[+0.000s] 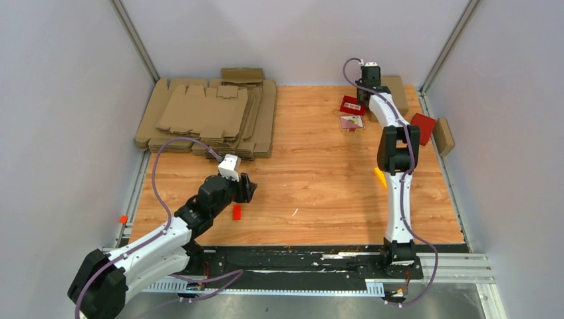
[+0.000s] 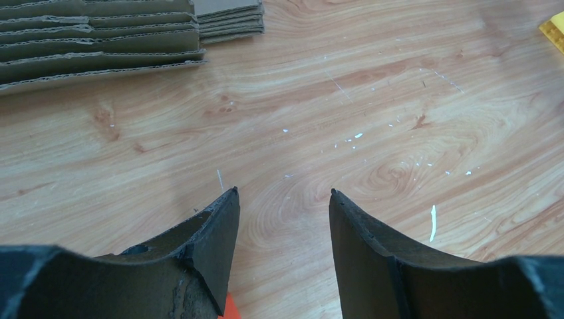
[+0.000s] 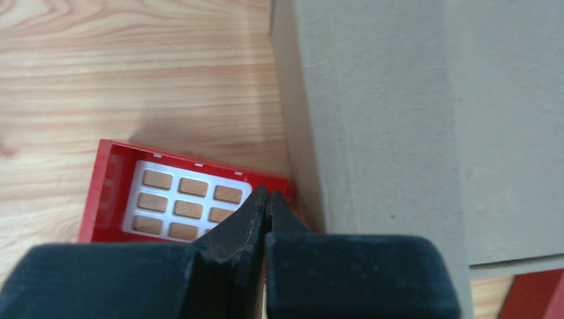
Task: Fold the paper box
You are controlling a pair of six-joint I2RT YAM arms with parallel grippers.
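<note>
left gripper (image 2: 282, 199): sits low in the lower left of the top view, jaws spread with nothing in between, just bare wood showing through the gap in the wrist shot

right gripper (image 3: 266, 199): way up in the upper right of the top view, arm stretched out toward the back wall. Jaws pressed tight together, tips touching, nothing visibly pinched between them

paper box (image 3: 399, 119): the folded brown carton at the far upper right of the top view, half hidden behind the right arm. In the right wrist shot it fills the right side of the frame, plain brown face, and the closed fingertips sit just beside its left edge

red tray (image 3: 173, 199): open red box with a white insert full of little rectangular windows, lower left of the right wrist frame, right up against the carton's corner; the gripper tips are over its right end

flat cardboard stack (image 1: 209, 116): pile of unfolded cut-outs in the upper left of the top view; the corrugated edges show at the top left of the left wrist frame

second brown carton (image 1: 443, 136): stands off the table's right edge in the top view

small red block (image 1: 236, 212): on the wood just beside the left gripper

yellow piece (image 1: 380, 177): peeks out behind the right arm mid-table

table (image 1: 319, 179): light wood grain, some white flecks
</note>
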